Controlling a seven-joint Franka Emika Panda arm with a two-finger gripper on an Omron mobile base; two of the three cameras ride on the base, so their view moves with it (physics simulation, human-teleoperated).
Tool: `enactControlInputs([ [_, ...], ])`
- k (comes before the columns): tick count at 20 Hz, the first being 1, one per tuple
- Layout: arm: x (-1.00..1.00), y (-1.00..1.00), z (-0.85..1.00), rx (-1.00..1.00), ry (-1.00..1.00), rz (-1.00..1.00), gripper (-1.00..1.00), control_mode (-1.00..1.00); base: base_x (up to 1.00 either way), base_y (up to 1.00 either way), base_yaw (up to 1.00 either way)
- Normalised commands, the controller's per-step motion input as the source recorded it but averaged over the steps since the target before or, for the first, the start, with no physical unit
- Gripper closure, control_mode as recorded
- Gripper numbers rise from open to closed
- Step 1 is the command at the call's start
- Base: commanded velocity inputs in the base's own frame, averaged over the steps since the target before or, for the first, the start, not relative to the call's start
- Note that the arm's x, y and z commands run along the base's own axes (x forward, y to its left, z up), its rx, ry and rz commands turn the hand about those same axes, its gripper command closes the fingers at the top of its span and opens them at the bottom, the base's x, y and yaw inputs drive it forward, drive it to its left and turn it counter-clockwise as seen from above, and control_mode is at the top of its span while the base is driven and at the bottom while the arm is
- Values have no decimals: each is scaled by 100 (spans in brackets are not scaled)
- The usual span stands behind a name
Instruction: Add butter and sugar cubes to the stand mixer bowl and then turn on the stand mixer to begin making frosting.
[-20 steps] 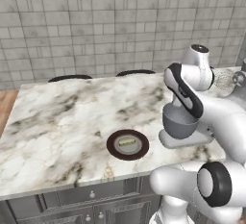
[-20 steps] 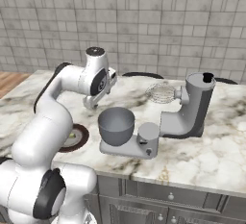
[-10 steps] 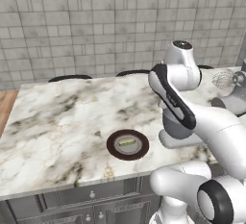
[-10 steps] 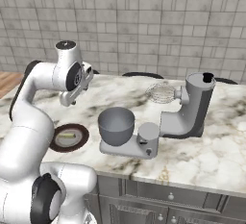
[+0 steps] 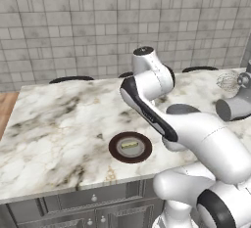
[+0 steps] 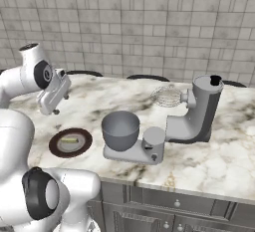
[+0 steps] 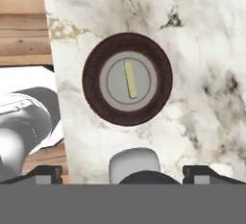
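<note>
Pale-yellow butter (image 7: 129, 79) lies on the brown plate (image 7: 92, 93), at twelve o'clock from our gripper (image 7: 123, 175), jaws wide, holding nothing. We'd drop straight down, straddling the stick's narrow width; the stand mixer bowl (image 6: 120, 128) waits off the plate's three o'clock.

A dark brown plate (image 5: 130, 147) sits on the marble counter (image 5: 54, 129) — near its front edge.

butter (image 7: 129, 79): showing pale yellow
plate (image 7: 96, 103): showing dark brown rim, grey centre
desk (image 5: 59, 124): showing white marble, grey veining
stand mixer bowl (image 6: 120, 129): showing grey
</note>
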Motion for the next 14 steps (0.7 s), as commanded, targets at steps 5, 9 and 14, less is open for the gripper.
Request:
enactControlInputs([
  [5,-34,3,-48,-4,10,0,-100,-100,0,0,0],
  [9,-33,0,-55,0,4,0,-100,-100,0,0,0],
  [14,-21,0,-51,0,3,0,-100,-100,0,0,0],
])
